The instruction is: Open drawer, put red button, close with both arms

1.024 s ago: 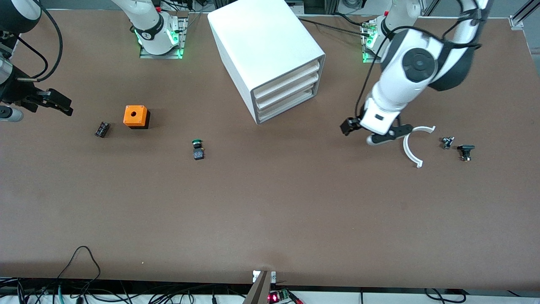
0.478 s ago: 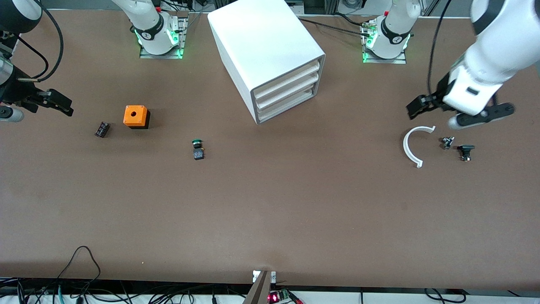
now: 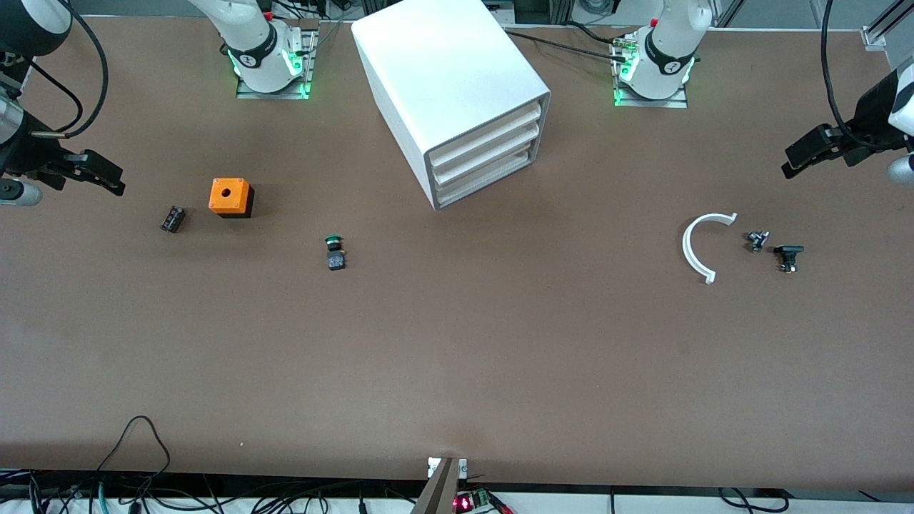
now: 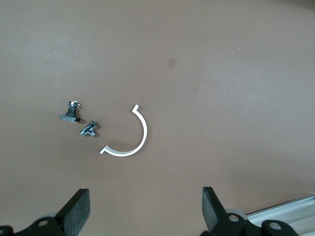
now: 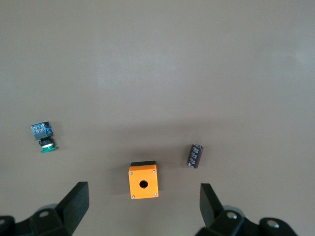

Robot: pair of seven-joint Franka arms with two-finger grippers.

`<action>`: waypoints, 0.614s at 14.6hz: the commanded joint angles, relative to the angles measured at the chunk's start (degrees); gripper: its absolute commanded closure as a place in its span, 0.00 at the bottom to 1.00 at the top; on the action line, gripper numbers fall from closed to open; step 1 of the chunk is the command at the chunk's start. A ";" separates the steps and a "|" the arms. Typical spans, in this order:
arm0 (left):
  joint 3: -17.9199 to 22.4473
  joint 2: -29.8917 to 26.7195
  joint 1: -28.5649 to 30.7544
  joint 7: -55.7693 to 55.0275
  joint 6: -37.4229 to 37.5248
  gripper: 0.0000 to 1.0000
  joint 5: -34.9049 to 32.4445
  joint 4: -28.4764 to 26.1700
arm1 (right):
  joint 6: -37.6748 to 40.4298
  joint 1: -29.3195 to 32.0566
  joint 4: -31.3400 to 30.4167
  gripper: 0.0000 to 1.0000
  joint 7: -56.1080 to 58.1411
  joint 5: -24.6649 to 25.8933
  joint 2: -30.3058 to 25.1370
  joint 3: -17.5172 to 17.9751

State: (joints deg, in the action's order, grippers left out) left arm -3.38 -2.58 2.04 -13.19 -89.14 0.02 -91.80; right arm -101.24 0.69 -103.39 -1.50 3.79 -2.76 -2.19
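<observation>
The white cabinet [image 3: 443, 64] stands at the middle of the table, and its three drawers [image 3: 485, 148] are all shut. No red button shows in any view. A like button with a green cap [image 3: 333, 251] lies nearer the front camera than the cabinet, toward the right arm's end; it also shows in the right wrist view [image 5: 43, 137]. My left gripper [image 3: 803, 158] is open and empty in the air at the left arm's end of the table, fingers wide apart in its wrist view [image 4: 145, 201]. My right gripper [image 3: 100, 177] is open and empty, held up over the right arm's end [image 5: 142, 196].
An orange box [image 3: 230, 196] with a round hole and a dark cylinder [image 3: 173, 218] lie toward the right arm's end. A white curved strip [image 3: 691, 250] and two small dark parts [image 3: 757, 240] [image 3: 787, 255] lie toward the left arm's end.
My left arm has swung away from beside the white curved strip, out to the left arm's end of the table. The right arm has not moved.
</observation>
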 commanded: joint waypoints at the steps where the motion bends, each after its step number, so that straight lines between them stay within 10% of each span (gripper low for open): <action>1: -0.57 0.29 -0.72 1.06 1.16 0.00 -0.46 0.75 | 0.78 0.54 -0.41 0.00 2.73 -0.88 -1.02 0.17; 9: -1.19 0.38 -0.46 9.32 1.16 0.00 -0.29 0.92 | 2.27 0.45 -0.32 0.00 2.30 -0.88 -1.11 0.17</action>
State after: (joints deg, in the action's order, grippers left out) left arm -4.68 -2.48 1.03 -6.87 -88.94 0.01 -91.80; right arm -100.27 0.70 -103.39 -0.15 3.78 -2.76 -2.26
